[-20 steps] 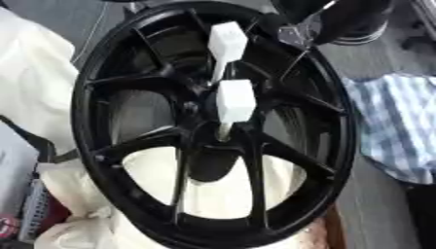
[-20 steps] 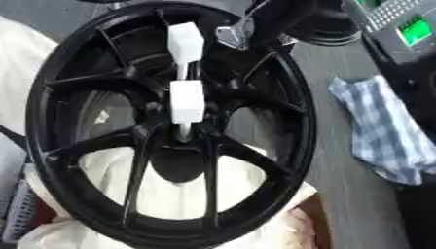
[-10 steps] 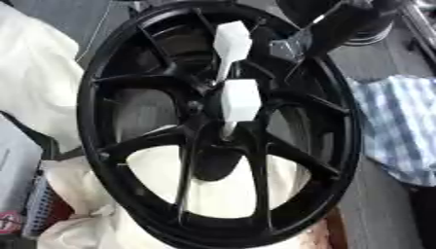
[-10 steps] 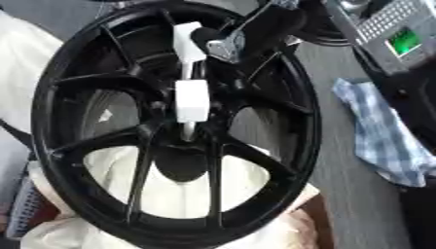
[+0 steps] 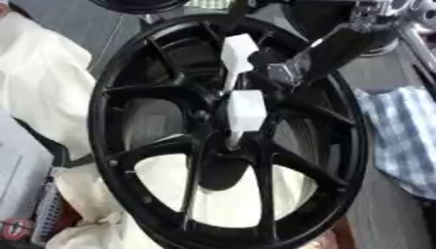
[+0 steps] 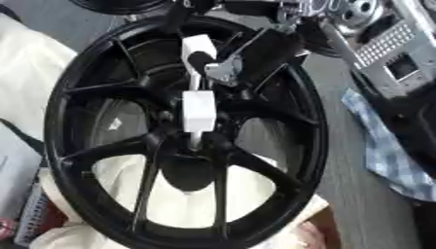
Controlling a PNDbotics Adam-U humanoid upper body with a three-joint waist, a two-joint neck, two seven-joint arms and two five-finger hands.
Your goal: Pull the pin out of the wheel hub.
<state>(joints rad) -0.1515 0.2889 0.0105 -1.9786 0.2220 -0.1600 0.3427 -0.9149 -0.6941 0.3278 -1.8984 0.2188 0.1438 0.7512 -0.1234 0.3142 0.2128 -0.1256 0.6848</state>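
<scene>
Left eye view shows the right hand [image 5: 294,68] reaching from the upper right, fingers close to the white pin [image 5: 238,97] above the black wheel hub [image 5: 213,146]; whether they touch it yet I cannot tell.

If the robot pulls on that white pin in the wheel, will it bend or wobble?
Probably not bend: the white pin looks blocky and rigid. It might wobble, since only its thin tip sits in the black wheel hub. It looks light enough for the right hand.

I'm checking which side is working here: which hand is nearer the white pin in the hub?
Right. The right hand reaches in from the upper right, its fingers next to the top of the white pin in the wheel hub. The left hand shows in neither view.
</scene>
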